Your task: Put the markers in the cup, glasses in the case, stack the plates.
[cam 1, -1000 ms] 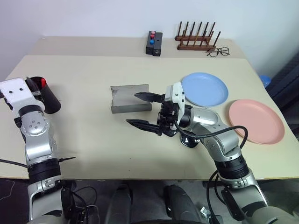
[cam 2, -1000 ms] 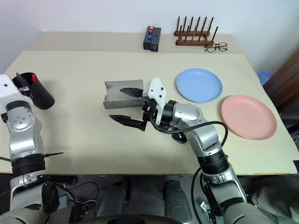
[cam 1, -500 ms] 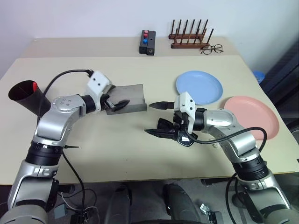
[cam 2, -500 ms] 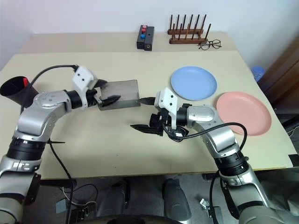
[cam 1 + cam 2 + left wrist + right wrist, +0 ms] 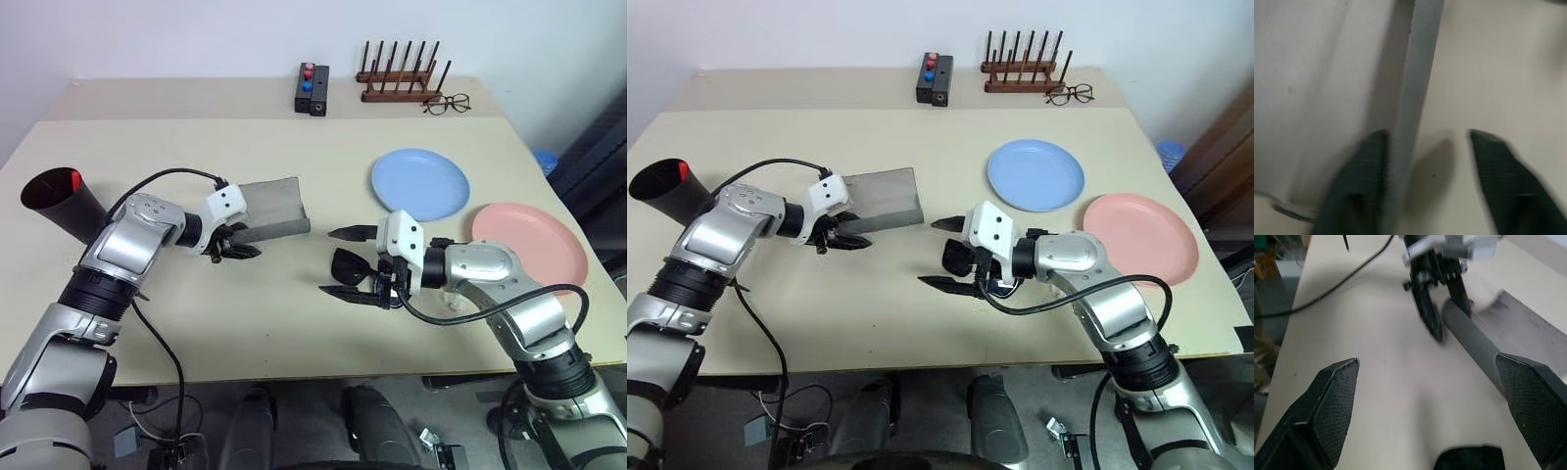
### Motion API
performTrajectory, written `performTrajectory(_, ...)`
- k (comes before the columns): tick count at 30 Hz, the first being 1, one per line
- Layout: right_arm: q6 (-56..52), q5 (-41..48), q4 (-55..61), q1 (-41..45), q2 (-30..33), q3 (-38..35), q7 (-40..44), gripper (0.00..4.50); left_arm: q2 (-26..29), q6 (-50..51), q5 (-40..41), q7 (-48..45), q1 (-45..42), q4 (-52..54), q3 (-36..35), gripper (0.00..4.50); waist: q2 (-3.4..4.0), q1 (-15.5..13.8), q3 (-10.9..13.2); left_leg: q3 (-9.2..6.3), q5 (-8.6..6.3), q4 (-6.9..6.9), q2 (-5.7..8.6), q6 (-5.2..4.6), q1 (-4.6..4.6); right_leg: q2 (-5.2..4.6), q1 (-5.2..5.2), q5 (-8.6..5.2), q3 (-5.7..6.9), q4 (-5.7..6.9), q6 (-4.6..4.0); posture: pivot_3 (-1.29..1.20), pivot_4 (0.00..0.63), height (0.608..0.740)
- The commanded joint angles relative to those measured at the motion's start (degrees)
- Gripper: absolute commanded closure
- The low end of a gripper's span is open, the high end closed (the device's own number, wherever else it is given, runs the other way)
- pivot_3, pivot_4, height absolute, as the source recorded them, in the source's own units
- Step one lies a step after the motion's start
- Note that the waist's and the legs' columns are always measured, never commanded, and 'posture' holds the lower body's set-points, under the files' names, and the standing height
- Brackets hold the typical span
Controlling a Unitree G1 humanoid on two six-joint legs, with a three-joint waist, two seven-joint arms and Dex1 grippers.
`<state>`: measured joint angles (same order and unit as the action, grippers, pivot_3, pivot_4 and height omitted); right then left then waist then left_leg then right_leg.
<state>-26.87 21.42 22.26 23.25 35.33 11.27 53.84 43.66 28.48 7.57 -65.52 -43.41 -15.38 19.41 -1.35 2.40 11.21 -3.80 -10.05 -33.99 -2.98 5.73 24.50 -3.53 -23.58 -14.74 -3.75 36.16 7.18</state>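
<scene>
Beige desk [image 5: 294, 323] against a pale wall. At the far edge: a black box with red and blue buttons [image 5: 313, 88], a wooden peg rack [image 5: 407, 80], thin wire spectacles [image 5: 447, 103] just beside the rack.

Cup [image 5: 61, 199] at the robot's left edge, dark, standing upright with the mouth facing up; something red shows inside the rim, the markers themselves not made out.

Case [image 5: 269, 207] near desk centre, grey, lying open.

Left gripper [image 5: 233, 242] at the near left corner of the case. Wrist view: fingers apart, one finger [image 5: 1359, 196] against the case's edge wall, the other on the bare desk side, the wall between them. Not clamped.

Right gripper [image 5: 349, 262] low over the desk, right of the case and apart from it, pointing left, fingers spread wide. Glasses [image 5: 350, 266], black, on the desk between or just under those fingers; contact cannot be told.

Blue plate [image 5: 425, 183] right of centre. Pink plate [image 5: 537, 247] nearer the right edge, apart from the blue one. Not stacked.
</scene>
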Motion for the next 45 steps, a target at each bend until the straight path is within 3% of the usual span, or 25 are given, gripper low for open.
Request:
performTrajectory(1,0.10,-0.62,2.15,0.08,1.54,-2.08,-0.78,0.00,0.34,-2.75,-0.24,-1.02,0.40,1.37,-2.31,3.89,0.00,-0.01,0.00,0.00,0.00,-0.02,0.00,0.00,0.00,0.00,0.00,0.00,0.00,0.01,0.00,0.00,0.150,0.738)
performTrajectory(2,-0.01,-0.75,2.19,-0.01,1.87,-2.29,-0.92,0.00,0.35,-3.49,-0.14,-1.22,0.80,1.72,-2.61,4.41,0.00,-0.02,0.00,0.00,0.00,-0.03,0.00,0.00,0.00,0.00,0.01,0.00,0.00,0.01,0.00,0.00,0.150,0.738)
performTrajectory(3,-0.12,-1.00,2.15,-0.19,2.56,-2.63,-1.02,0.00,0.56,-4.85,-0.04,-1.46,1.51,2.41,-3.05,4.47,0.00,-0.02,0.00,0.00,0.00,-0.03,0.00,0.00,0.00,-0.01,0.01,0.00,-0.01,0.01,0.00,0.00,0.150,0.738)
performTrajectory(8,0.13,-0.89,1.82,-2.02,6.65,-5.86,-0.17,0.00,4.17,-8.28,1.41,-5.17,6.96,8.01,-5.38,4.47,0.00,0.01,0.00,0.01,-0.02,-0.02,0.00,-0.03,0.01,-0.02,0.00,0.00,-0.01,0.00,0.00,0.00,0.150,0.738)
performTrajectory(14,1.45,-0.88,0.40,-3.62,9.26,-8.43,1.22,0.00,12.40,-6.64,6.11,-11.22,19.66,25.76,-8.49,4.47,0.03,0.08,0.02,0.06,-0.04,-0.02,-0.02,-0.07,-0.02,-0.02,-0.01,-0.04,-0.07,0.03,-0.07,0.00,0.150,0.738)
performTrajectory(18,2.01,-1.09,-0.07,-4.01,9.15,-8.42,1.76,0.00,13.59,-5.71,5.80,-9.28,24.67,30.77,-9.05,4.47,0.04,-0.31,0.02,0.15,-0.06,-0.08,-0.01,-0.10,-0.03,-0.07,0.00,-0.09,-0.13,-0.01,-0.17,0.00,0.150,0.738)
performTrajectory(25,1.07,-1.43,-0.53,-3.84,9.70,-6.91,3.53,0.00,12.36,-4.70,5.01,-7.27,24.37,32.30,-7.43,4.47,0.04,-0.30,0.02,0.16,-0.08,-0.20,-0.01,-0.13,-0.02,-0.07,0.02,-0.09,-0.15,-0.01,-0.19,0.00,0.150,0.738)
performTrajectory(39,1.84,-11.05,-4.27,-3.93,9.88,-2.76,0.49,0.00,9.80,2.24,5.85,-7.09,19.55,35.49,-4.19,4.47,0.04,-0.02,0.02,0.16,-0.09,-0.19,-0.01,-0.16,-0.02,-0.04,0.01,-0.09,-0.15,0.02,-0.17,0.00,0.150,0.738)
performTrajectory(42,-0.79,-12.10,-3.37,-4.01,10.17,-2.06,-0.22,0.00,10.26,2.81,6.50,-7.03,19.39,35.61,-5.36,3.64,0.04,-0.02,0.02,0.16,-0.09,-0.19,-0.01,-0.16,-0.02,-0.04,0.02,-0.09,-0.15,0.02,-0.17,0.00,0.150,0.738)
performTrajectory(45,-2.55,-11.90,-1.94,-3.90,10.14,-2.06,-0.31,0.00,10.16,3.48,8.54,-6.53,19.49,36.07,-7.80,2.17,0.04,-0.02,0.02,0.16,-0.09,-0.19,-0.01,-0.16,-0.02,-0.04,0.01,-0.09,-0.15,0.02,-0.17,0.00,0.150,0.738)
